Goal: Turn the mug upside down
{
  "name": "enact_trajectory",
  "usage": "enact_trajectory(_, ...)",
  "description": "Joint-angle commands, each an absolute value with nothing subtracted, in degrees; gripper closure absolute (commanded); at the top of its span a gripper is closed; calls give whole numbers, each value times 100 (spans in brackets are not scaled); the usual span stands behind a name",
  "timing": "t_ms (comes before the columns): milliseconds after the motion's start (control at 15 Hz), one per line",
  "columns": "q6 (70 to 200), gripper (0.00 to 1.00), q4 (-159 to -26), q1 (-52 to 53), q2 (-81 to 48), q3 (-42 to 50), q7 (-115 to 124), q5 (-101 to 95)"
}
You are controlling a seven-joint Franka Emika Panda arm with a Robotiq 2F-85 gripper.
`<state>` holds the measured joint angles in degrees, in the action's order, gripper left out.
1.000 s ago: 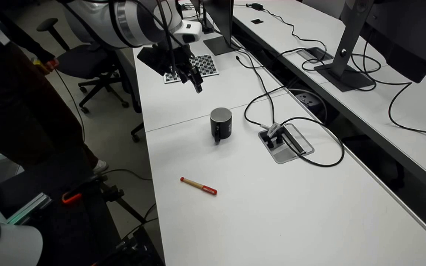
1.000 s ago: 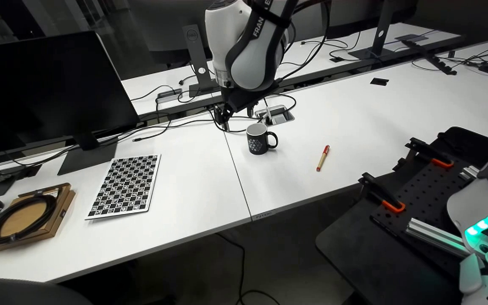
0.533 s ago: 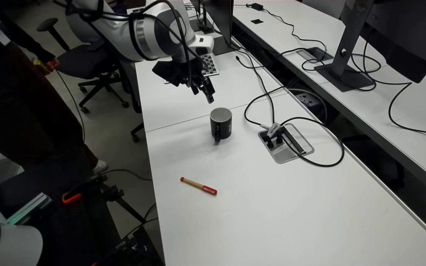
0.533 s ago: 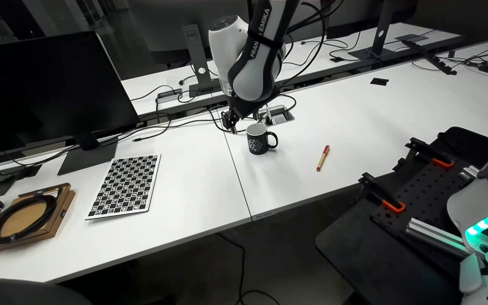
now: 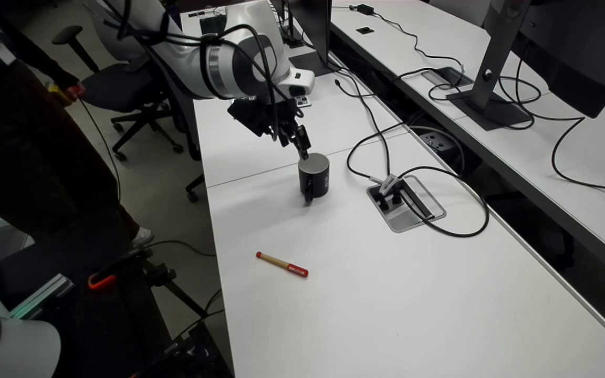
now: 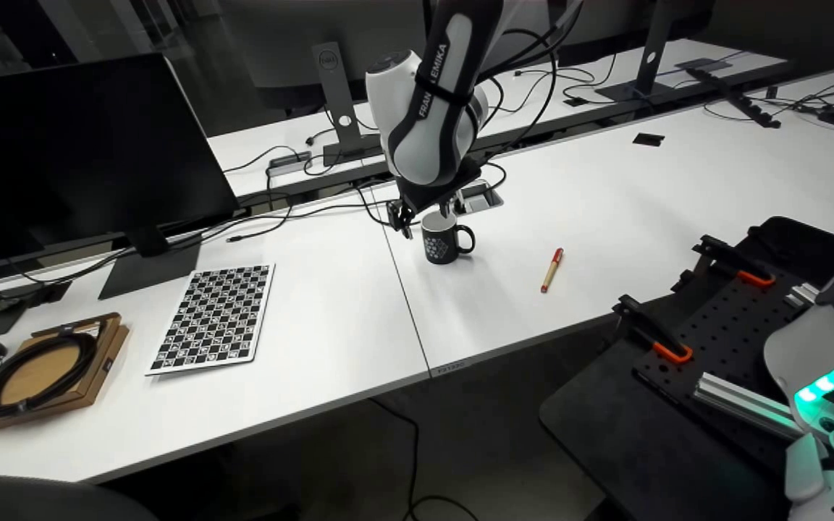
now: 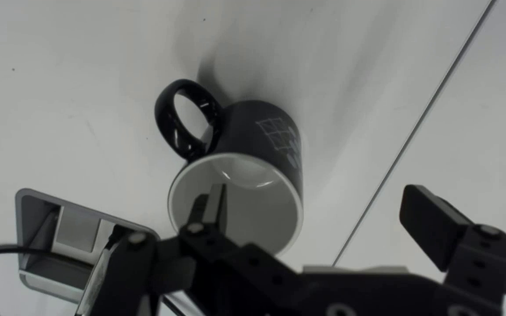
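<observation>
Wrist view: my gripper (image 7: 316,202) is spread wide, gripping nothing; 1 of its 2 fingers (image 7: 433,228) sits lower right, 1 overlaps the mouth of the mug (image 7: 253,171) mid-frame. Contact I can't tell. In an exterior view the mug stands upright on the table (image 5: 397,294), the pen (image 5: 281,264) lower down.

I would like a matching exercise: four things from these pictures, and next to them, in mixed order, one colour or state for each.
Column one
1. mug
2. pen
3. board
4. tool

Column two
A. checked black and white
B. jaws apart, holding nothing
C. red and tan
D. upright, not turned over

Right pairs: 1-D; 2-C; 3-A; 4-B
</observation>
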<state>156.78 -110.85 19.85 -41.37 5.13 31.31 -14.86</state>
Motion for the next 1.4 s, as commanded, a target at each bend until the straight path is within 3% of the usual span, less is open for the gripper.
enact_trajectory(0,15574,0,-10707,1842,-4534,342,2741,-914)
enact_trajectory(867,15162,2,-9867,2100,-4962,569,2583,-827)
enact_trajectory(933,15129,9,-9812,2094,-4996,574,2583,-830)
enact_trajectory(1000,15087,27,-9766,2085,-5036,576,2588,-826)
enact_trajectory(1333,14984,64,-9641,2038,-5209,535,2584,-789)
